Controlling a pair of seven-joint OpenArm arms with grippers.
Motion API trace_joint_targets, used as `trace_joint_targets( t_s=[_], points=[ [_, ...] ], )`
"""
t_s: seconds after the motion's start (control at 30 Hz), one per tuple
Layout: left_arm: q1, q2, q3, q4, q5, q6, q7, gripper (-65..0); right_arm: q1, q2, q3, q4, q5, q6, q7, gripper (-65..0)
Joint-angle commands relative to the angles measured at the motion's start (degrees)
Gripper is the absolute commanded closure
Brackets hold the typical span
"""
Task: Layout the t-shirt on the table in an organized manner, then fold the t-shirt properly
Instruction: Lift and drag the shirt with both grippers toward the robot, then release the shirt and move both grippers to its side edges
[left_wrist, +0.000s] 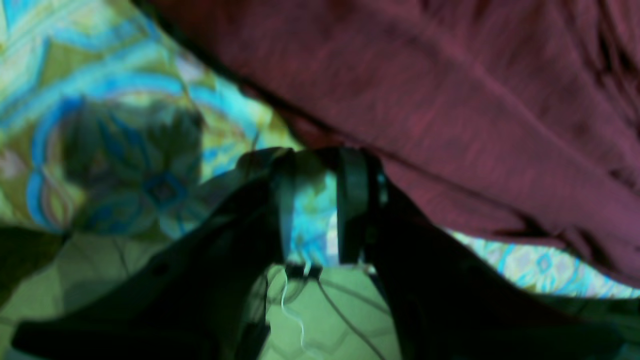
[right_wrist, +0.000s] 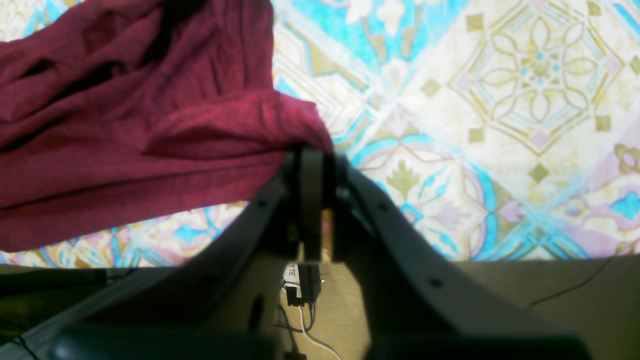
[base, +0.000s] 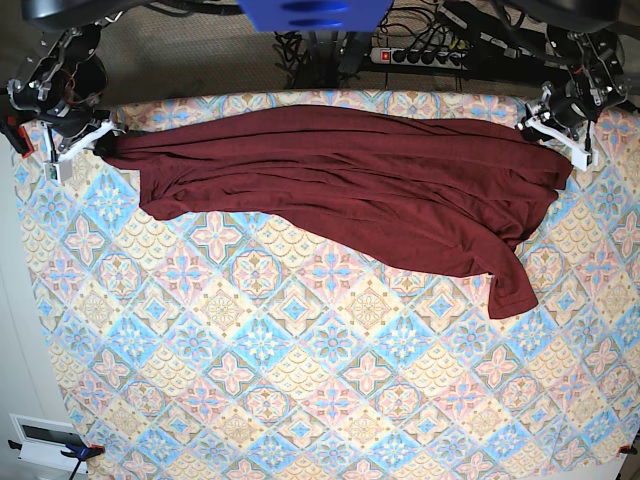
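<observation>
Most of what I see is the table (base: 300, 400), its blue, pink and cream diamond-tile cloth stopping short of the far edge of the base view. Across its far part lies the t-shirt (base: 340, 180), dark maroon and rumpled, stretched sideways between my two arms; one end trails down into a loose tail toward the near right of that view. My right gripper (right_wrist: 312, 150) is at the shirt's corner on the base view's left, jaws pinched together on a bunched fold of the t-shirt (right_wrist: 150, 125), with the fabric spreading away from the tips across the patterned cloth. My left gripper (left_wrist: 317, 160) is at the opposite corner. Its jaws stand a little apart, and through the gap I see only the table (left_wrist: 100, 100) pattern. The t-shirt (left_wrist: 450, 100) edge runs just past the fingertips, with no cloth between them.
</observation>
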Motion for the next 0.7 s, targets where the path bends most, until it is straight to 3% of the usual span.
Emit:
trace_joint_targets(
  t_s=[0.0,0.13,0.3,0.5,0.67],
  points=[
    [-0.2,-1.9,-0.6,1.0,-0.6,-0.1,-0.3,-15.3,0.1,1.0,0.4,0.7,0.7,-0.2,1.1,-1.3],
    [-0.3,-4.7,-1.2,1.0,-0.6,-0.1,-0.3,-16.4,0.1,1.0,0.4,0.8,0.7,-0.2,1.1,-2.8],
    [-1.1,-7.1,-5.3,0.9,-2.4,-0.4,-0.3,-19.6,0.0,1.0,0.5,1.2,0.7,-0.2,1.1,-9.4],
    [-8.2,-7.4,-5.7,0.8,-4.1,-0.4,-0.3,-23.9,-0.4,1.0,0.6,2.7,0.7,-0.2,1.1,-13.4],
    [-15.6,-5.5,-4.7,0.5,-3.9,-0.1,-0.2,-24.1,-2.0,1.0,0.9,7.4,0.6,-0.2,1.6,-13.7]
  ],
)
